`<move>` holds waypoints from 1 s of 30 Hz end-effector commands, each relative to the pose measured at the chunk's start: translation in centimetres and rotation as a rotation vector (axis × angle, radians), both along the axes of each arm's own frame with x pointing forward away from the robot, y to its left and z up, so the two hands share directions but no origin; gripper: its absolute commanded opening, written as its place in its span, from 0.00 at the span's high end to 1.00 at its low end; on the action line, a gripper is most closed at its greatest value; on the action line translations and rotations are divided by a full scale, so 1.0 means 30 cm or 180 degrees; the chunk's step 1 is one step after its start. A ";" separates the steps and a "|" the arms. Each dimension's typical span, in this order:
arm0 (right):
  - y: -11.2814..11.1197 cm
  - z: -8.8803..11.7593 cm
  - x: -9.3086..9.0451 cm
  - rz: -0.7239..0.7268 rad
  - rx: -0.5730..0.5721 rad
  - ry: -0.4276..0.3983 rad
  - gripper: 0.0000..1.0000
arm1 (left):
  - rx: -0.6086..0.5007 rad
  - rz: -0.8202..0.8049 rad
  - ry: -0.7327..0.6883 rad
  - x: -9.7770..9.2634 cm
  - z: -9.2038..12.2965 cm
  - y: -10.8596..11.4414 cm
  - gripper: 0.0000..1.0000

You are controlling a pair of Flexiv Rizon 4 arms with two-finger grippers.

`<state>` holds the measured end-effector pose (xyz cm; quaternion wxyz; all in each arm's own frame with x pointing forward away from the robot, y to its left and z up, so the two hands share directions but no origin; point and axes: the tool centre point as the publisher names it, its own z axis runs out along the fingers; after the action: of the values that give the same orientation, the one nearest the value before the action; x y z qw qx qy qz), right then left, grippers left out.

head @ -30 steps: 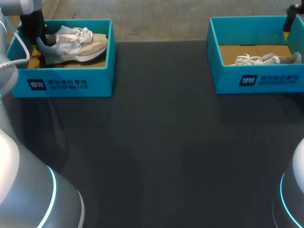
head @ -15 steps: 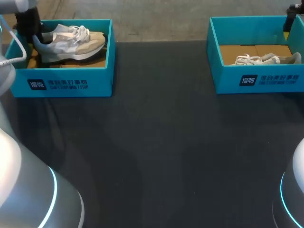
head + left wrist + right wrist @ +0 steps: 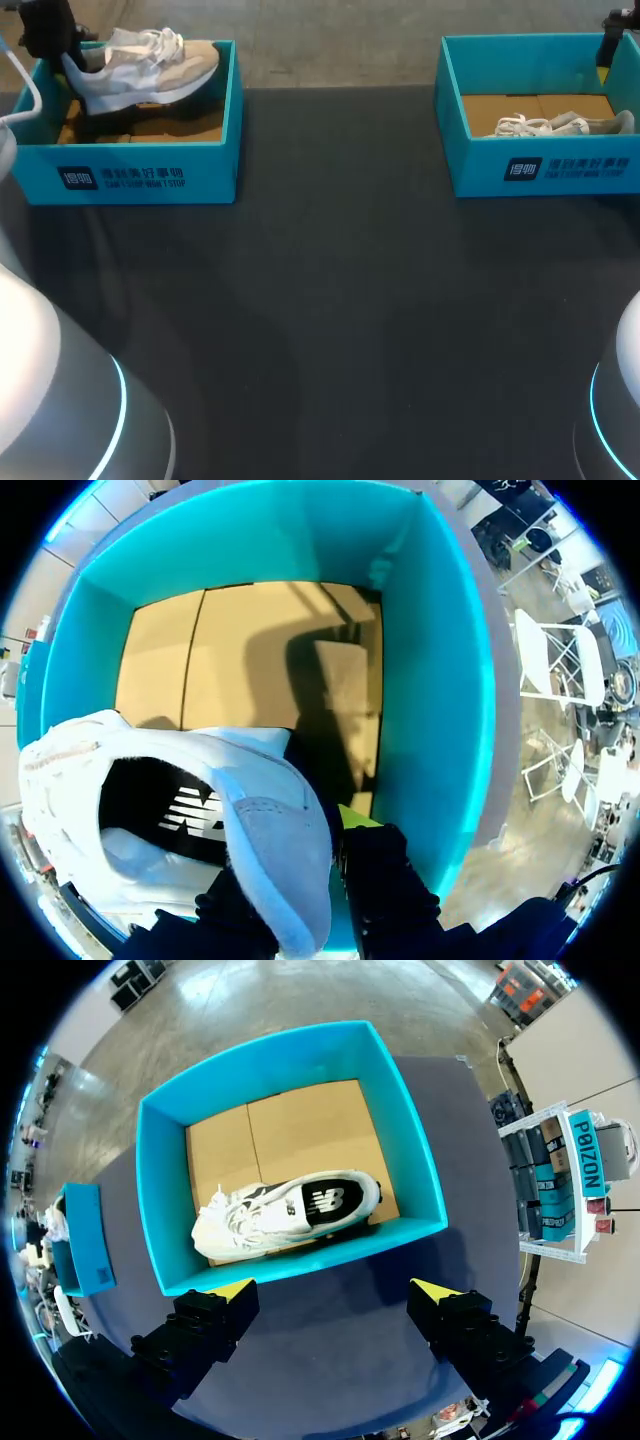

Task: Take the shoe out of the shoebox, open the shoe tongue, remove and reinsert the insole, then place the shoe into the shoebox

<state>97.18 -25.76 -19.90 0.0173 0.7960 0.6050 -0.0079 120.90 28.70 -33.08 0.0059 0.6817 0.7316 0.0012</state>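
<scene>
Nearest part of the desk (image 3: 330, 300) is just bare dark top; all the action is along the far edge.

At the far left sits the left shoebox (image 3: 130, 175), and the sneaker (image 3: 150, 65) is hanging over it, off the cardboard floor (image 3: 250, 650). The left claw (image 3: 310, 865) is clamped on the heel, one finger inside the collar and one outside. The sneaker's long axis runs left-right: heel at the left by the claw, toe pointing right toward the middle of the desk. I can't tell if the sole is fully above the walls. My guess for the next bit: carry it toward the near side, over the near wall, and set it on the desk.

The right claw (image 3: 335, 1290) hangs with its fingers wide apart, holding nothing, above the right shoebox (image 3: 540, 170), where a second sneaker (image 3: 555, 125) sits upright on its sole. It's well apart from the held sneaker, so this is the left arm's job.
</scene>
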 end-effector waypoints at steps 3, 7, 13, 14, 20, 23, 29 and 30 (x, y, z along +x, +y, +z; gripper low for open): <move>-0.001 -0.001 -0.004 0.0001 0.0000 -0.0010 0.00 | 0.0071 0.0040 -0.0175 -0.072 0.105 -0.010 1.00; -0.001 -0.001 -0.004 0.0001 0.0000 -0.0010 0.00 | 0.0083 0.0111 -0.0228 -0.090 0.167 -0.009 1.00; -0.001 -0.001 -0.004 0.0001 0.0000 -0.0010 0.00 | 0.0110 0.0219 -0.0287 -0.138 0.266 -0.015 1.00; -0.001 -0.001 -0.004 0.0001 0.0000 -0.0010 0.00 | 0.0112 0.0239 -0.0291 -0.152 0.293 -0.016 1.00; -0.001 -0.001 -0.004 0.0001 0.0000 -0.0010 0.00 | 0.0105 0.0289 -0.0331 -0.245 0.409 -0.038 1.00; -0.001 -0.001 -0.004 0.0001 0.0000 -0.0010 0.00 | 0.0116 0.0265 -0.0369 -0.313 0.458 -0.057 1.00; -0.001 -0.001 -0.004 0.0001 0.0000 -0.0010 0.00 | 0.0135 0.0239 -0.0447 -0.444 0.531 -0.107 1.00; -0.001 -0.001 -0.004 0.0001 0.0000 -0.0010 0.00 | 0.0141 0.0230 -0.0472 -0.468 0.542 -0.117 1.00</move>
<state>97.18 -25.76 -19.90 0.0173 0.7960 0.6050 -0.0079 113.48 26.42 -19.12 -0.0104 0.6542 0.7562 -0.0028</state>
